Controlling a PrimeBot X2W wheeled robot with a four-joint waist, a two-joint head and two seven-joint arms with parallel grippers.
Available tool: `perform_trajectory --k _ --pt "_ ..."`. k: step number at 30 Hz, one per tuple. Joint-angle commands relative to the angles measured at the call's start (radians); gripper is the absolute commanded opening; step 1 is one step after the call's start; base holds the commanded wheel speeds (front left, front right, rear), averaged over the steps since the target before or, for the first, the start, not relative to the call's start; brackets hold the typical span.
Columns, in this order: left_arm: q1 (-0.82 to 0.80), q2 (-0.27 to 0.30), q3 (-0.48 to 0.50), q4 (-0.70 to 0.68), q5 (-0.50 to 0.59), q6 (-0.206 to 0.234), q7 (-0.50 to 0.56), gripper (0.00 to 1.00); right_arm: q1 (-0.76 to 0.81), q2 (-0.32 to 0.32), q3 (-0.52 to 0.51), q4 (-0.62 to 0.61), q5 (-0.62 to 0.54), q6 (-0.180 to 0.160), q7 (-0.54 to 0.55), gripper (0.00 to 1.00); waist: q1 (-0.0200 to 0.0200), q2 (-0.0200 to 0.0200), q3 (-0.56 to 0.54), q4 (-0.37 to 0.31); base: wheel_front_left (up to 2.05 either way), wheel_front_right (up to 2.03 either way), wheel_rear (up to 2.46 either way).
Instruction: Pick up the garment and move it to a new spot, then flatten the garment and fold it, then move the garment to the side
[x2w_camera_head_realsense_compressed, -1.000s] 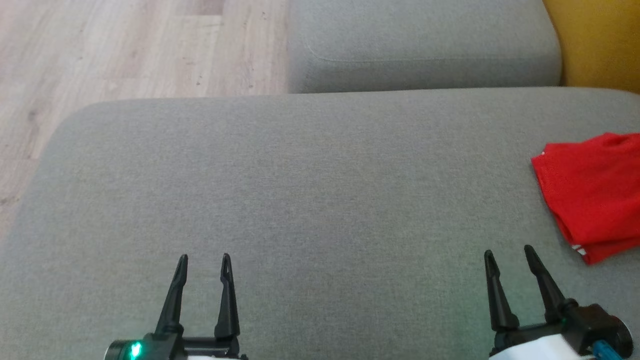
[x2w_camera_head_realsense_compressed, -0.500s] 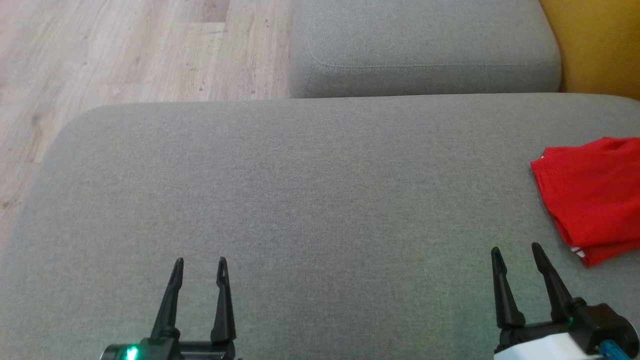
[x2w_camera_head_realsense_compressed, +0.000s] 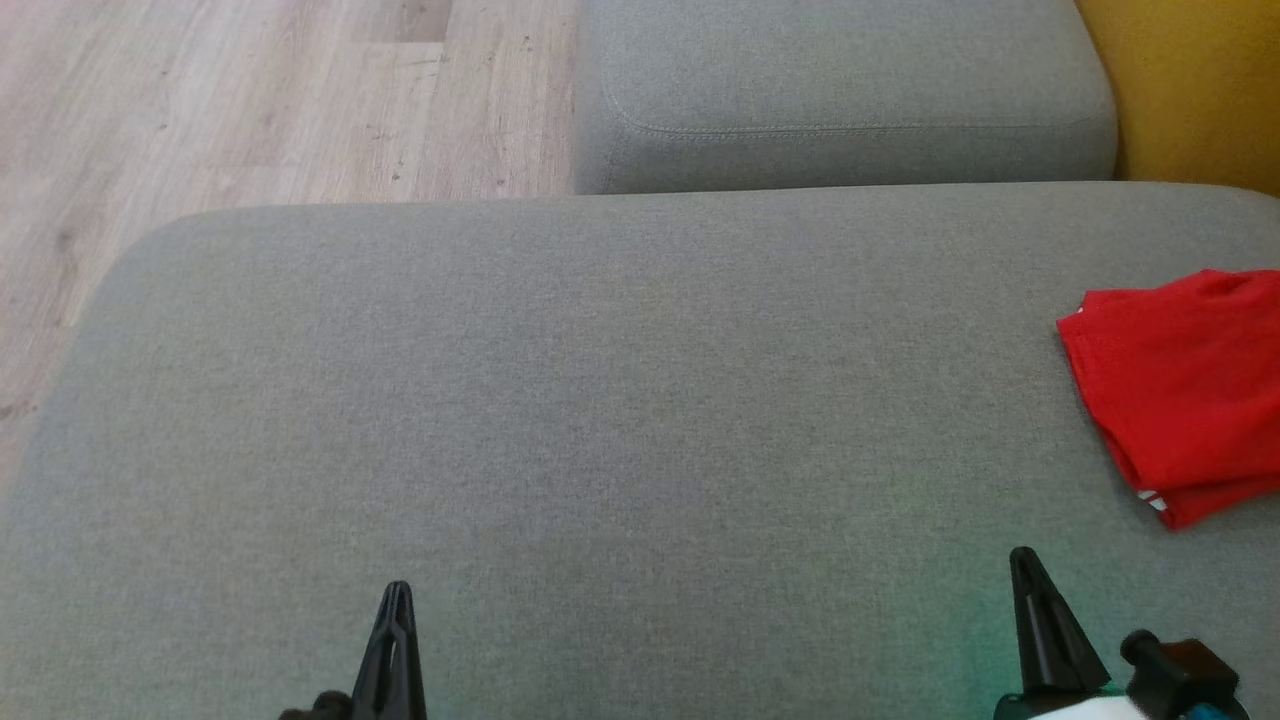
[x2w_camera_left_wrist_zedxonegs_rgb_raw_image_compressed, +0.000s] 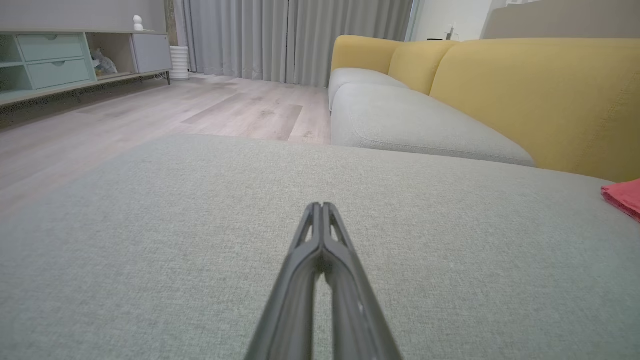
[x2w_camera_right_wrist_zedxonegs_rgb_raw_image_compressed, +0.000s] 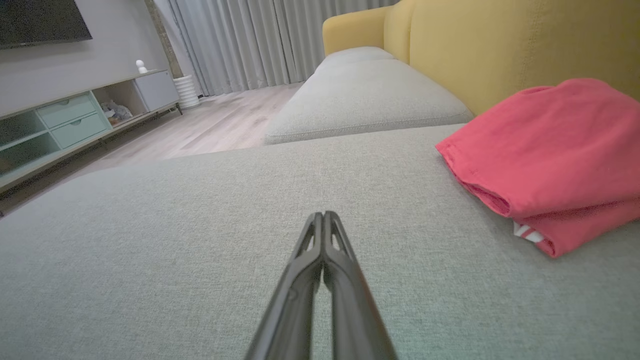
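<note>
The red garment (x2w_camera_head_realsense_compressed: 1180, 390) is lying folded in a few layers at the right edge of the big grey seat cushion (x2w_camera_head_realsense_compressed: 640, 380), about halfway between its near and far edges, with the yellow backrest (x2w_camera_head_realsense_compressed: 1190, 80) rising just behind it. A small white marking is peeking out at the near corner of the fold. The top layer is bulging a little rather than lying perfectly flat.

The left gripper (x2w_camera_head_realsense_compressed: 396, 592) is hanging low over the cushion by its near edge, left of the middle. Its two dark fingers are pressed together at the tips, and nothing is sitting between them. The right gripper (x2w_camera_head_realsense_compressed: 1022, 555) is hanging by the same near edge, toward the right corner. Its fingers are likewise squeezed together and are gripping nothing. The garment is lying ahead of it and off to its right, clearly apart from the fingertips. Whether either gripper is brushing the fabric of the cushion, I cannot tell.

Beyond the far edge a second grey cushion (x2w_camera_head_realsense_compressed: 840, 80) is butting up against the first one, running along the same yellow backrest. Pale wooden floor (x2w_camera_head_realsense_compressed: 250, 100) is showing past the cushion's far left corner. Across the room, grey curtains (x2w_camera_left_wrist_zedxonegs_rgb_raw_image_compressed: 290, 35) are hanging to the floor, and a low sideboard (x2w_camera_left_wrist_zedxonegs_rgb_raw_image_compressed: 60, 60) with pale green drawers is standing along the wall.
</note>
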Motion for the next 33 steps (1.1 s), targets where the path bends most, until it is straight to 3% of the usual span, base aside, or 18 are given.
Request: perform_trajectory --k 1,33 --pt "-0.033 0.004 0.011 -0.028 -0.033 -0.005 0.007 0.00 -0.030 -0.007 -0.002 -0.029 0.036 0.000 0.006 0.00 0.0000 0.0000 0.000 -0.001 0.00 0.00 0.00" --pt "-0.111 0.021 0.074 0.012 -0.418 -0.073 0.080 0.00 -0.108 -0.025 -0.014 -0.009 0.432 0.000 0.078 0.00 -0.0001 0.0000 0.008 -0.021 0.00 0.00 0.00"
